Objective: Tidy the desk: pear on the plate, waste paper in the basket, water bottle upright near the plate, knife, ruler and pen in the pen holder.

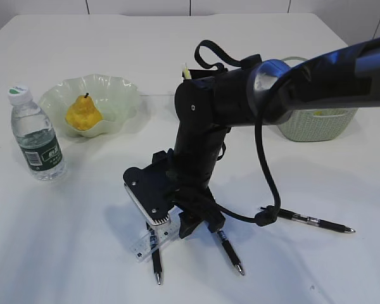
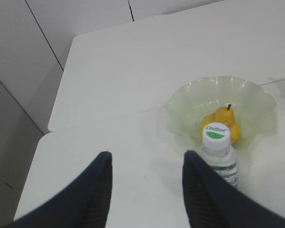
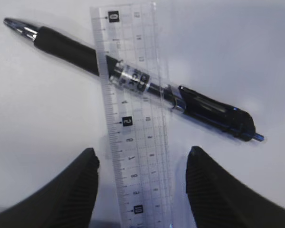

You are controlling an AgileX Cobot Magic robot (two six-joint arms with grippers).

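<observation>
The yellow pear [image 1: 83, 114] lies on the pale green wavy plate [image 1: 117, 95]. The water bottle [image 1: 37, 138] stands upright left of the plate. The clear ruler [image 3: 135, 118] lies across a black pen [image 3: 133, 78] on the desk [image 1: 63, 240]. My right gripper [image 3: 142, 156] is open just above them, with the ruler between its fingers. In the exterior view it [image 1: 174, 231] reaches across the middle to the front. My left gripper [image 2: 145, 159] is open and empty high above the desk, well short of the bottle [image 2: 219, 154]. The pen holder is hidden behind the right arm.
The grey-green woven basket [image 1: 313, 130] stands at the back right, partly behind the arm, with something yellowish inside. Two more black pens lie on the desk, one at the front [image 1: 230, 252] and one at the right [image 1: 313, 221]. A pale tip [image 1: 185, 71] sticks up behind the arm.
</observation>
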